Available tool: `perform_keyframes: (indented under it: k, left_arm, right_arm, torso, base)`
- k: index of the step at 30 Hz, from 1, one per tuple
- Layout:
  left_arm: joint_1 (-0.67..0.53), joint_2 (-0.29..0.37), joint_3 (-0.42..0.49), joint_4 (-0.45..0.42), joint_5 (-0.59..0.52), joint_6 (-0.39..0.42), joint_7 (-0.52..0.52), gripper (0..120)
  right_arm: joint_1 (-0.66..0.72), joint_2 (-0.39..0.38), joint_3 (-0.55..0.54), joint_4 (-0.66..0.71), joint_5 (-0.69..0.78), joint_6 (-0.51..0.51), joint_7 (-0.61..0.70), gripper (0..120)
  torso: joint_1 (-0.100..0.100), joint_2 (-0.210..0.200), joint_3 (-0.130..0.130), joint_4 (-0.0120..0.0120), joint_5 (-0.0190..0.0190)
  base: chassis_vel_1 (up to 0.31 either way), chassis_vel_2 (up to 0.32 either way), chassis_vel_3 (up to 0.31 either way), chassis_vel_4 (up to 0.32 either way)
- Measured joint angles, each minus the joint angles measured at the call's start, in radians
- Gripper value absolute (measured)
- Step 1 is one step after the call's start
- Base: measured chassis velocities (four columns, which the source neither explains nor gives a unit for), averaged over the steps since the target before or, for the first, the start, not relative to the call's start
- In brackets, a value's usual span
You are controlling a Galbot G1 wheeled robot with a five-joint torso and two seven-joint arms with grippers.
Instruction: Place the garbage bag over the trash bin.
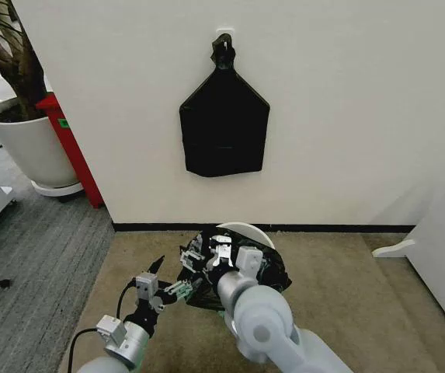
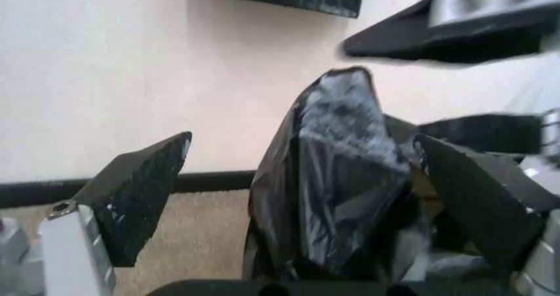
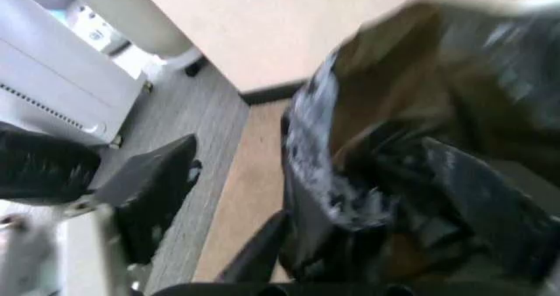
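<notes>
The trash bin stands on the beige carpet by the wall, only its cream rim showing at the back. The glossy black garbage bag is bunched over its top. My right gripper reaches over the bin's left side; in the right wrist view it is open, with a crinkled bag edge between its fingers. My left gripper sits just left of the bin, open. In the left wrist view an upright fold of the bag stands between its spread fingers, untouched by either pad.
A flat black bundle hangs on the wall above the bin. A large white plant pot and a red panel stand at the left. White furniture is at the right. Open carpet lies right of the bin.
</notes>
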Motion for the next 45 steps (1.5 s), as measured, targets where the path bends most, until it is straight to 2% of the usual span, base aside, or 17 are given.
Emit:
perform_keyframes:
  k: [1, 2, 3, 4, 8, 11, 12, 14, 19, 26, 33, 38, 45]
  left_arm:
    - [0.001, 0.012, 0.001, -0.016, 0.002, 0.006, -0.002, 100]
    - [0.002, 0.016, 0.001, -0.022, 0.003, 0.009, -0.003, 100]
    - [0.005, 0.028, 0.003, -0.047, 0.008, 0.022, -0.014, 100]
    - [0.005, 0.028, 0.003, -0.047, 0.008, 0.022, -0.014, 100]
    - [-0.002, 0.050, 0.012, -0.089, 0.018, 0.058, -0.056, 100]
    - [-0.023, 0.068, 0.024, -0.119, 0.073, 0.153, -0.184, 100]
    - [-0.023, 0.068, 0.024, -0.119, 0.073, 0.153, -0.184, 100]
    - [-0.038, 0.079, 0.032, -0.127, 0.104, 0.203, -0.222, 100]
    - [-0.057, 0.110, 0.052, -0.157, 0.145, 0.281, -0.222, 100]
    - [-0.053, 0.154, 0.069, -0.211, 0.137, 0.352, -0.214, 100]
    - [-0.123, 0.163, 0.094, -0.163, 0.172, 0.420, -0.226, 100]
    - [-0.172, 0.162, 0.117, -0.124, 0.184, 0.425, -0.213, 100]
    - [-0.254, 0.156, 0.211, -0.086, 0.181, 0.443, -0.197, 100]
  right_arm:
    - [-0.024, -0.026, 0.019, 0.032, -0.057, -0.008, -0.045, 98]
    - [-0.033, -0.035, 0.028, 0.042, -0.081, -0.010, -0.064, 98]
    - [-0.062, -0.066, 0.064, 0.063, -0.183, -0.013, -0.132, 100]
    - [-0.062, -0.066, 0.064, 0.063, -0.183, -0.013, -0.132, 100]
    - [-0.108, -0.111, 0.158, 0.070, -0.347, -0.020, -0.237, 100]
    - [-0.124, -0.139, 0.236, 0.018, -0.491, -0.043, -0.286, 100]
    - [-0.124, -0.139, 0.236, 0.018, -0.491, -0.043, -0.286, 100]
    - [-0.127, -0.151, 0.242, -0.013, -0.567, -0.058, -0.307, 100]
    - [-0.131, -0.157, 0.205, -0.018, -0.594, -0.132, -0.293, 100]
    - [-0.154, -0.168, 0.179, 0.007, -0.623, -0.190, -0.287, 100]
    - [-0.152, -0.175, 0.127, -0.061, -0.738, -0.228, -0.263, 100]
    - [-0.156, -0.177, 0.134, -0.088, -0.794, -0.229, -0.273, 100]
    - [-0.160, -0.175, 0.149, -0.117, -0.820, -0.230, -0.276, 100]
  torso:
    - [0.000, 0.000, 0.000, -0.0001, -0.0001]
    - [0.000, 0.000, 0.000, 0.0000, -0.0001]
    - [0.000, 0.000, 0.000, 0.0000, 0.0000]
    - [0.000, 0.000, 0.000, 0.0000, 0.0000]
    - [0.000, 0.000, 0.000, -0.0002, 0.0000]
    - [0.000, 0.000, 0.000, -0.0002, 0.0000]
    - [0.000, 0.000, 0.000, -0.0002, 0.0000]
    - [0.000, 0.000, 0.000, -0.0001, 0.0001]
    - [0.000, 0.000, 0.000, 0.0001, -0.0002]
    - [0.000, 0.000, 0.000, 0.0000, -0.0001]
    - [0.000, 0.000, 0.000, 0.0000, -0.0001]
    - [0.000, 0.000, 0.000, 0.0000, -0.0001]
    - [0.000, 0.000, 0.000, -0.0001, -0.0002]
  base:
    - [0.000, 0.000, 0.000, 0.000]
    - [0.000, 0.000, 0.000, 0.000]
    - [0.000, 0.000, 0.000, 0.000]
    - [0.000, 0.000, 0.000, 0.000]
    - [0.000, 0.000, 0.000, 0.000]
    - [0.000, 0.000, 0.000, 0.000]
    - [0.000, 0.000, 0.000, 0.000]
    - [0.000, 0.000, 0.000, 0.000]
    - [0.000, 0.000, 0.000, 0.000]
    - [0.000, 0.000, 0.000, 0.000]
    - [0.000, 0.000, 0.000, 0.000]
    - [0.000, 0.000, 0.000, 0.000]
    - [0.000, 0.000, 0.000, 0.000]
